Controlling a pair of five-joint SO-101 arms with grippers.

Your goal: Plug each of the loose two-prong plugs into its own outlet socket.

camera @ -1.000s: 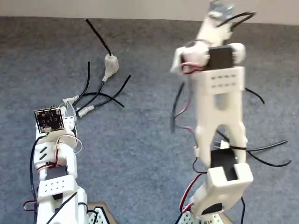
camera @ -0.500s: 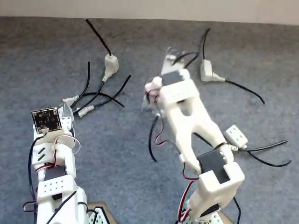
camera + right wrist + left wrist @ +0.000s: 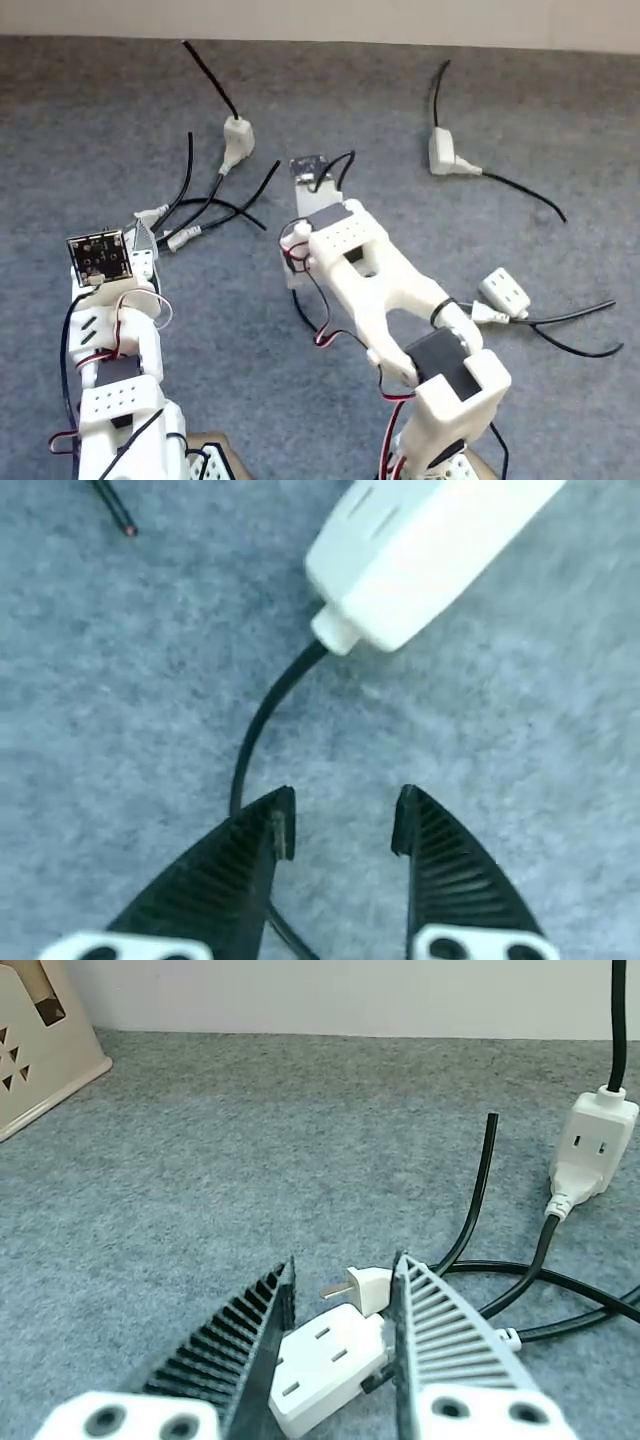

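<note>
Left hand (image 3: pixel 344 1260), at the high view's 9 o'clock, is straddling an outlet socket (image 3: pixel 320 1365), part open; right hand (image 3: pixel 345 792) is hovering open, empty.

We see the right arm (image 3: pixel 372 275) swung down from its raised pose, leftward to mid-carpet. The right gripper (image 3: pixel 342 825), fingers apart, now sits low by a white socket (image 3: pixel 425 555)
</note>
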